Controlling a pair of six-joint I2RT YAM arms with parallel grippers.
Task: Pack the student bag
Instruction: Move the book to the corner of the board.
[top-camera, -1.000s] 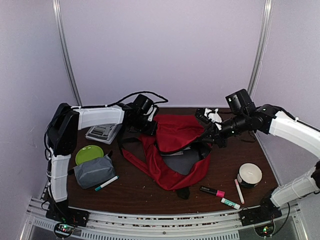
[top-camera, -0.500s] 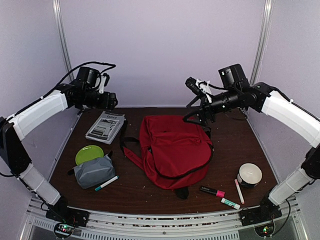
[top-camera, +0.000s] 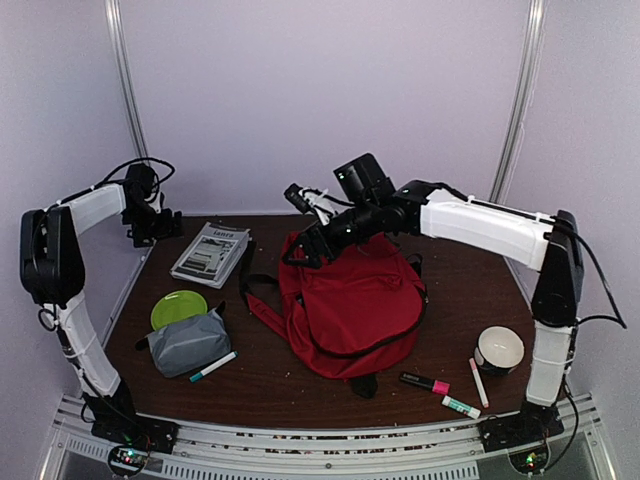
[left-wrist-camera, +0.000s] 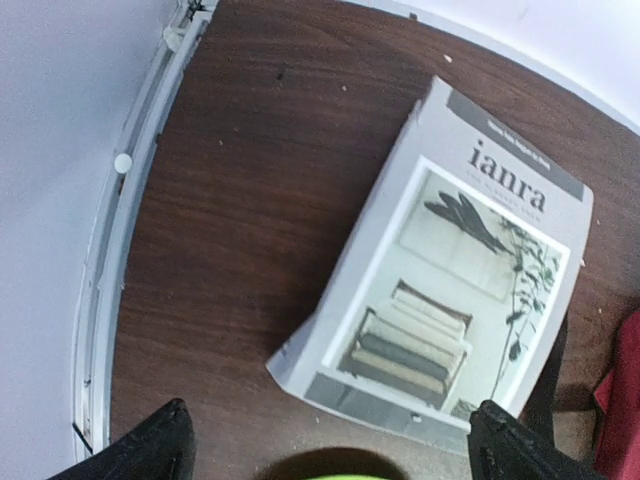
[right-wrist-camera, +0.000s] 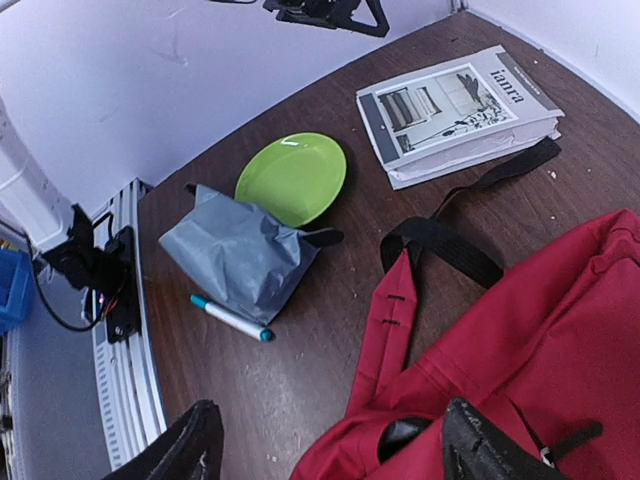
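The student bag (top-camera: 350, 300), a large red backpack with dark straps, lies flat in the middle of the table. My right gripper (top-camera: 302, 225) hangs open above its top left corner. In the right wrist view the bag's red fabric (right-wrist-camera: 540, 350) lies under the right fingertip, and nothing sits between the open right gripper's (right-wrist-camera: 330, 452) fingers. My left gripper (top-camera: 163, 227) is open and empty at the far back left, beside a magazine (top-camera: 211, 253). Seen from the left wrist, the left gripper (left-wrist-camera: 330, 452) spreads wide above the magazine (left-wrist-camera: 450, 270) and bare wood.
Left of the bag lie a green plate (top-camera: 179, 308), a grey zip pouch (top-camera: 188, 340) and a teal marker (top-camera: 213, 366). At the front right stand a white cup (top-camera: 499, 348), a pink marker (top-camera: 425, 382), a green-tipped marker (top-camera: 461, 406) and a thin pink pen (top-camera: 478, 382).
Both grippers let go of the bag and opened; the bag, bunched up before, now lies flat. The left arm swung to the back left corner. The right arm moved left over the bag's top.
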